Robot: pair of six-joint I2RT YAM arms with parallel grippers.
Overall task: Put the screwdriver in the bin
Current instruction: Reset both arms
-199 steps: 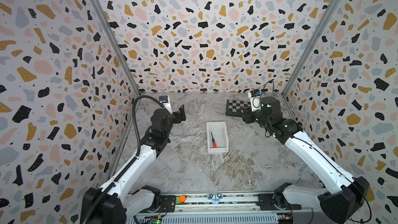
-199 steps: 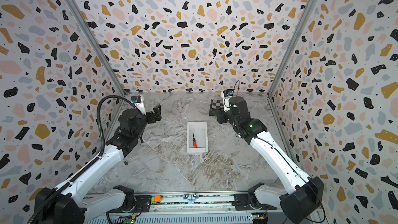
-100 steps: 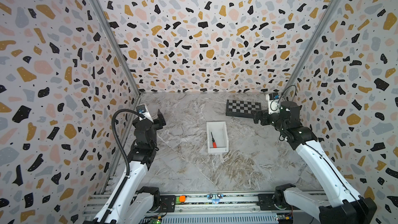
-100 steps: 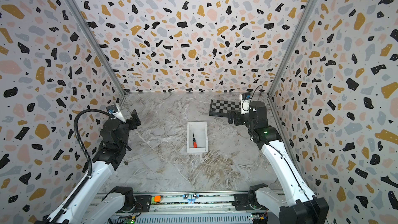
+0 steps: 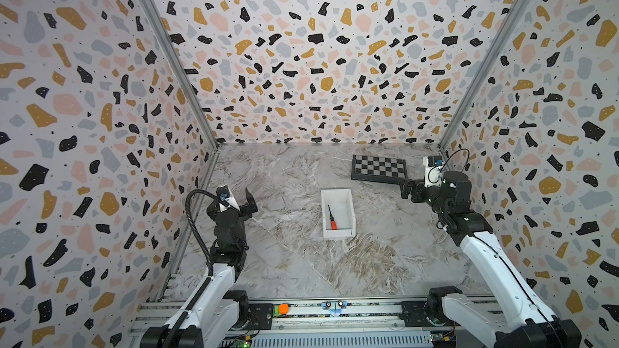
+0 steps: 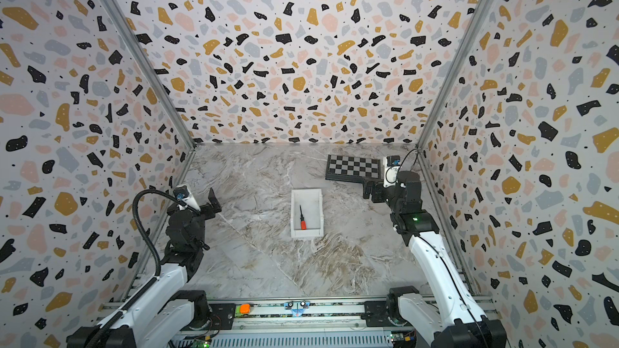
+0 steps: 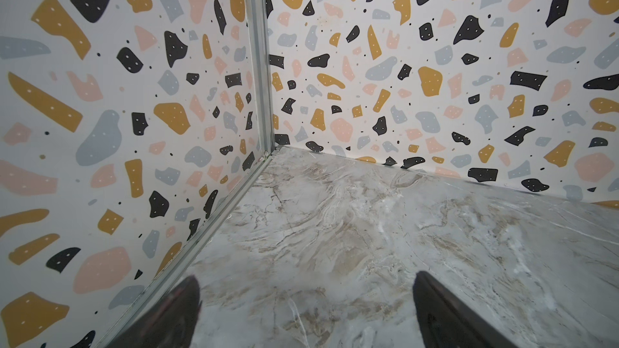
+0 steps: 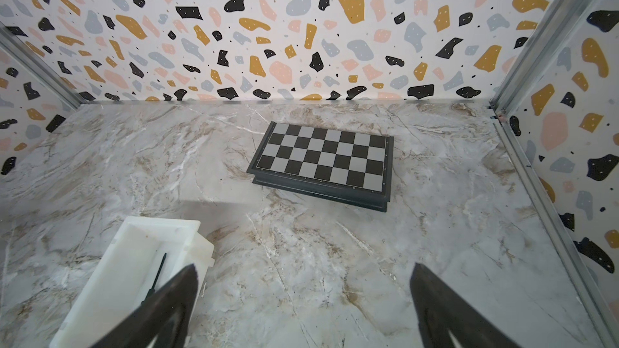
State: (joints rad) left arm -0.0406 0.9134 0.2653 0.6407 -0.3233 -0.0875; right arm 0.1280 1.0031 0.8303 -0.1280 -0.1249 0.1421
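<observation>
The screwdriver (image 5: pixel 331 218) lies inside the bin (image 5: pixel 338 233) at the middle of the marble table (image 5: pixel 294 262), with both arms drawn off to the sides.

From the right wrist view only its thin dark shaft (image 8: pixel 157 274) shows. The handle is hidden behind a blurred finger (image 8: pixel 167 302) of the right claw (image 8: pixel 303 266), and the bin (image 8: pixel 134 229) is cut off by that finger and the picture's edge. In both top views the far finger of the left claw (image 5: pixel 236 195) sits behind its wrist camera, and the tip of the right claw (image 5: pixel 404 189) overlaps the near corner of the checkerboard (image 5: pixel 380 166). The left wrist view takes in just a wall corner and bare table, with its own fingers out of focus.

A second ago both arms reached in closer to the bin and the right arm covered part of the checkerboard. Now each stands nearer its side wall and the board shows almost whole. The bin and screwdriver lie as they did.

The left claw (image 7: pixel 305 276) is spread wide with nothing between its fingers, and so is the right.

The screwdriver is short, with a red-orange handle, a black band and a dark shaft. It rests flat on the bin's floor toward the bin's left wall, with the handle at the near end and the tip pointing toward the far wall.
</observation>
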